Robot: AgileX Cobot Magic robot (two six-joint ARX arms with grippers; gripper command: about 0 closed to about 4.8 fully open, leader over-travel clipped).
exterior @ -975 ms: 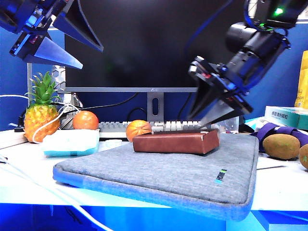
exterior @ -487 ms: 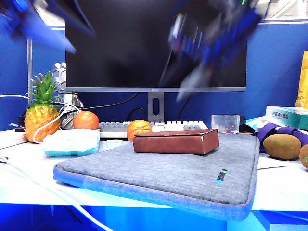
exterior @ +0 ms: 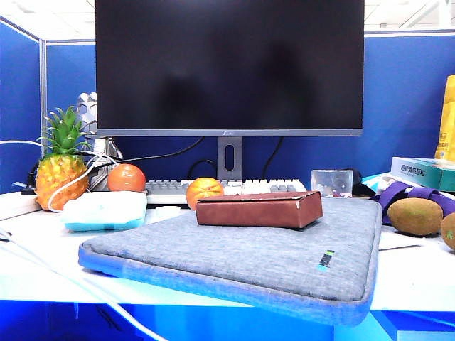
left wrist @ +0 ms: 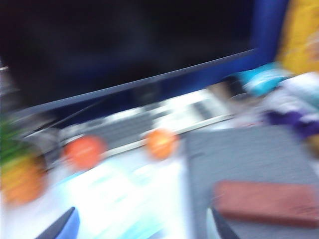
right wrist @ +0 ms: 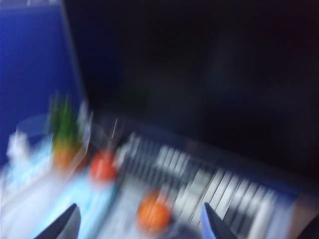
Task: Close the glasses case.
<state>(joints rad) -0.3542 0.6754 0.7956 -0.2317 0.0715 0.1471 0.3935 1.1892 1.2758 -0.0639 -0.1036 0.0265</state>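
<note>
Reddish-brown leather-look glasses case (exterior: 259, 209): exterior view — lid down flat, lying on the grey fabric sleeve (exterior: 234, 256) before the keyboard (exterior: 220, 188); neither arm shows.
Left gripper (left wrist: 142, 226): left wrist view, blurred — two fingertips wide apart, empty, raised above the table with the case just beside one tip.
Right gripper (right wrist: 139, 221): right wrist view, blurred — tips spread wide, holding nothing, aimed at keyboard and orange (right wrist: 153, 215).
Risk: probably slight — an unlatched lid could spring open.
</note>
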